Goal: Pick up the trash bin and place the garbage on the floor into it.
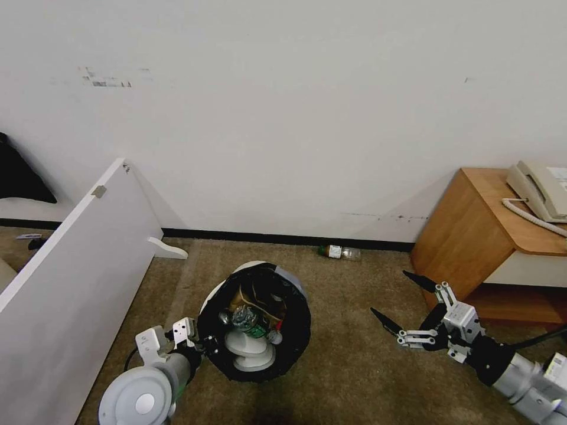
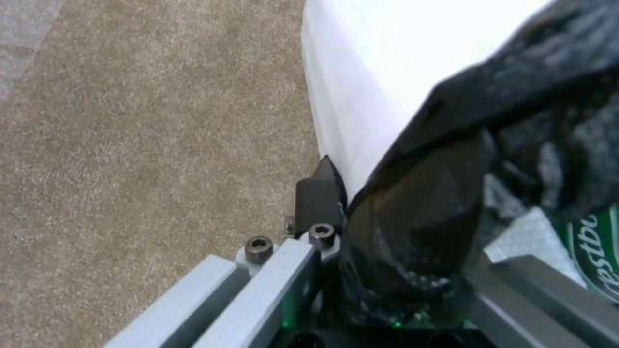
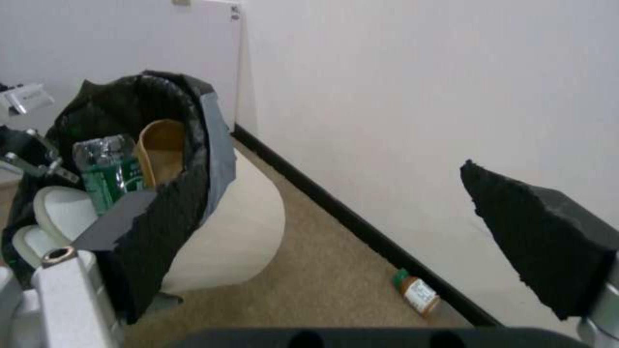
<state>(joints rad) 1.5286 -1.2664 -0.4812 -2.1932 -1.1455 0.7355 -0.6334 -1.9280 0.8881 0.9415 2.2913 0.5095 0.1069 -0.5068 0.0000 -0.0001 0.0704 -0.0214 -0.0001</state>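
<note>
The trash bin [image 1: 298, 324], white with a black bag over its rim, is tilted toward me above the carpet floor [image 1: 354, 366]. My left gripper [image 1: 199, 343] is shut on its rim; in the left wrist view the fingers [image 2: 316, 198] pinch the black bag against the white bin wall [image 2: 387, 72]. Inside lie white slippers [image 1: 251, 351], a green-labelled bottle [image 1: 248, 321] and a brown paper bag [image 3: 161, 150]. A small bottle [image 1: 339, 252] of garbage lies on the carpet against the wall, also seen as the bottle [image 3: 418, 294]. My right gripper [image 1: 391, 293] hangs open to the right of the bin, holding nothing.
A white board [image 1: 77, 265] leans at the left, close to the bin. A wooden nightstand [image 1: 472, 236] with a telephone [image 1: 540, 189] stands at the right, just behind the right gripper. The wall with a black baseboard [image 1: 266, 238] closes the far side.
</note>
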